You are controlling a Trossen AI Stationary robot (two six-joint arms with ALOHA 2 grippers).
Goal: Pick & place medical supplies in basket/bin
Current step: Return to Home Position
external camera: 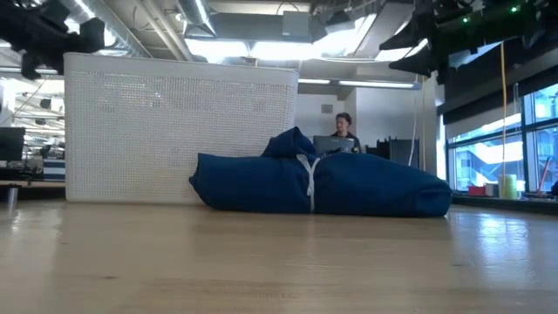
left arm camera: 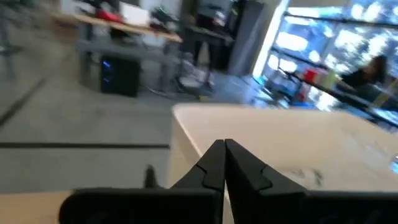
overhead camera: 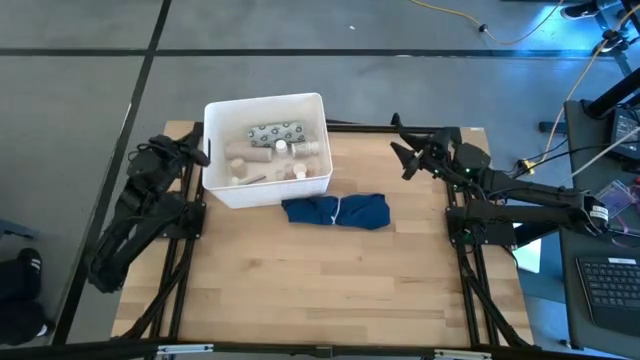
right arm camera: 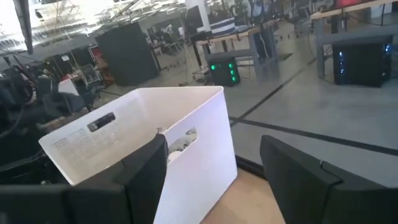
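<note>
Pinched shut, empty: left end effector, just beside white tub wall; risk of nudging it when withdrawing; spread open, empty, well apart: right end effector.

From above I see my white tub standing upright in the upper middle of the frame, a little left of centre, its long side running across. It is rectangular, with finely perforated walls and a slot handle cut in one wall. The supplies lie inside. A bulky grey ring-patterned roll or pouch sits toward the tub's upper edge, with a small white vial just below it. Pale gauze rolls are on the left. The other small pieces I cannot tell apart.
</note>
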